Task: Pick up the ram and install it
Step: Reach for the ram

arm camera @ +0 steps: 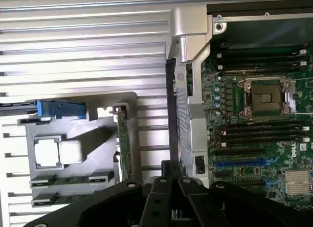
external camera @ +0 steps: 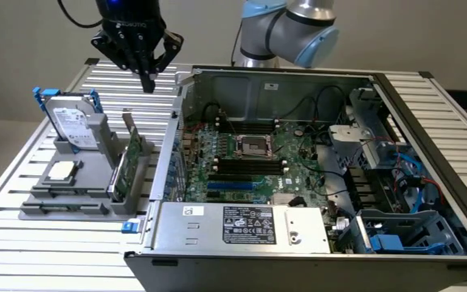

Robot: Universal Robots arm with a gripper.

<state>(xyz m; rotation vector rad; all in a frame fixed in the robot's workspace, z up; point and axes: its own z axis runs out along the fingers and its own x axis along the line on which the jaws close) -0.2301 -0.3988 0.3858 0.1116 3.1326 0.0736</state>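
The table (external camera: 22,243) is ribbed bare metal with a dull silver sheen. The computer case (external camera: 217,228) is smooth grey sheet metal. The holder (arm camera: 98,139) looks like matt grey plastic. The hard drive (external camera: 70,125) has a shiny metal face. The gripper (external camera: 148,87) is black and slightly glossy. The motherboard (external camera: 217,182) is smooth green board.

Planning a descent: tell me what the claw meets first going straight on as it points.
Probably the slatted table, in the gap between the grey holder and the case wall. The shut claw sits close to that wall's rim, so it could clip it; depth is unclear.
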